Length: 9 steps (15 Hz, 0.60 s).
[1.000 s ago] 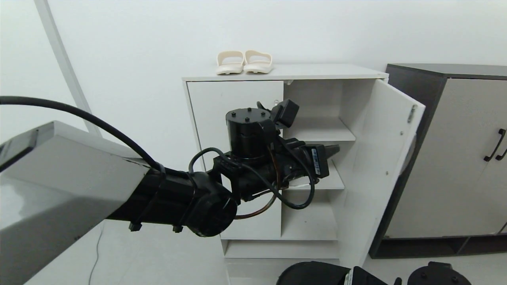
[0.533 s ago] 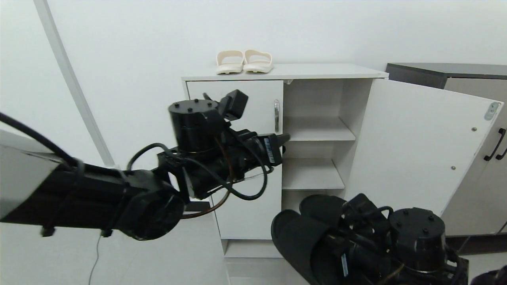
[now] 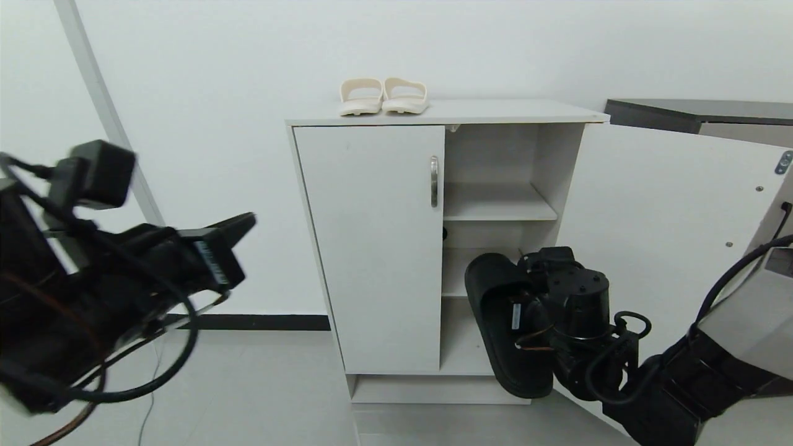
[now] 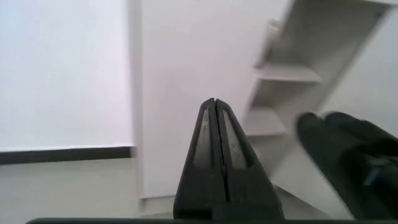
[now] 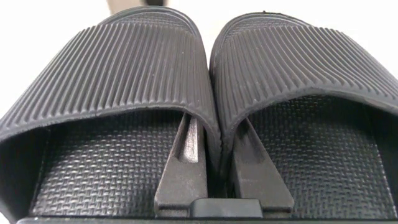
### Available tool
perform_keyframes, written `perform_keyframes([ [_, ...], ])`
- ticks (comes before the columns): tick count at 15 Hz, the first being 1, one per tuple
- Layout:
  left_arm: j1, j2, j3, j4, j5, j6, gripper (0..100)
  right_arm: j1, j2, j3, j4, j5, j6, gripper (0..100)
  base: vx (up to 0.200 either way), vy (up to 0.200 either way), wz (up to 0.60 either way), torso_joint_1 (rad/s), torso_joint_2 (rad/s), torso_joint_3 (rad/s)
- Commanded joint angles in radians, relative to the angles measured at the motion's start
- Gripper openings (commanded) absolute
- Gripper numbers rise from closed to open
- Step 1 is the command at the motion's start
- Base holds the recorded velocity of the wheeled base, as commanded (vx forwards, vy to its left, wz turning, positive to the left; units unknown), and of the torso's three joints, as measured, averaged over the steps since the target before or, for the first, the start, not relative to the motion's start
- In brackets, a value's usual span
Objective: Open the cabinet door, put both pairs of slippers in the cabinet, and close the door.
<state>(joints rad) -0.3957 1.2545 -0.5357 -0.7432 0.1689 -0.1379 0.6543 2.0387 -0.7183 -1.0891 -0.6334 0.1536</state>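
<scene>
The white cabinet point(image 3: 495, 112) has its left door point(image 3: 372, 248) closed and its right door point(image 3: 650, 204) swung wide open, baring the shelves point(image 3: 499, 214). On its top lies a beige pair of slippers point(image 3: 383, 97). My right gripper point(image 3: 519, 317) is shut on a black pair of slippers point(image 3: 505, 328), held on edge just in front of the open lower compartment. In the right wrist view the fingers point(image 5: 186, 155) pinch the two adjoining straps of the black slippers point(image 5: 124, 81). My left gripper point(image 3: 243, 222) is shut and empty, well left of the cabinet; its fingers point(image 4: 205, 134) are pressed together.
A dark grey cabinet point(image 3: 700, 111) stands behind the open door at the right. The left door's metal handle point(image 3: 434, 181) sits at its inner edge. Bare floor point(image 3: 260, 384) lies in front of the cabinet, with a white wall behind.
My left arm has pulled back leftward from the cabinet opening. The right door has swung wider. My right arm has come up and forward with the black slippers toward the open compartment.
</scene>
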Motion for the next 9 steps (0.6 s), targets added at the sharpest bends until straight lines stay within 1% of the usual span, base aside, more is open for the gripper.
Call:
perform_keyframes([
  [1, 0.201, -0.461, 0.138, 0.200, 0.135, 0.040, 0, -0.005, 0.034, -0.020, 0.002, -0.014, -0.002, 0, 0.000, 0.000, 0.00, 0.000, 0.00, 0.000],
  [2, 0.285, -0.569, 0.154, 0.306, 0.130, 0.032, 0, -0.005, 0.034, -0.018, 0.002, -0.015, -0.002, 0, 0.000, 0.000, 0.00, 0.000, 0.00, 0.000],
  [3, 0.367, -0.711, 0.183, 0.444, 0.112, 0.034, 0, -0.005, 0.031, -0.015, 0.002, -0.015, -0.002, 0, 0.000, 0.000, 0.00, 0.000, 0.00, 0.000],
  [4, 0.408, -0.834, 0.220, 0.535, 0.083, 0.041, 0, -0.005, 0.028, -0.004, 0.000, -0.015, -0.003, 0, 0.000, 0.000, 0.00, 0.000, 0.00, 0.000],
  [5, 0.431, -0.934, 0.250, 0.594, 0.061, 0.050, 0, -0.004, 0.024, 0.008, 0.000, -0.015, -0.003, 0, 0.000, 0.000, 0.00, 0.000, 0.00, 0.000],
  [6, 0.437, -1.018, 0.286, 0.648, 0.049, 0.060, 0, -0.002, 0.021, 0.017, 0.000, -0.015, -0.003, 0, 0.000, 0.000, 0.00, 0.000, 0.00, 0.000],
  [7, 0.437, -1.018, 0.286, 0.648, 0.049, 0.060, 0, -0.002, 0.021, 0.017, 0.000, -0.015, -0.003, 0, 0.000, 0.000, 0.00, 0.000, 0.00, 0.000],
  [8, 0.434, -1.162, 0.347, 0.726, -0.031, 0.095, 0, 0.001, 0.021, 0.022, 0.000, -0.015, -0.005, 0, 0.000, 0.000, 0.00, 0.000, 0.00, 0.000],
  [9, 0.426, -1.205, 0.384, 0.740, -0.092, 0.103, 0, 0.002, 0.021, 0.025, 0.000, -0.015, -0.005, 0, 0.000, 0.000, 0.00, 0.000, 0.00, 0.000],
])
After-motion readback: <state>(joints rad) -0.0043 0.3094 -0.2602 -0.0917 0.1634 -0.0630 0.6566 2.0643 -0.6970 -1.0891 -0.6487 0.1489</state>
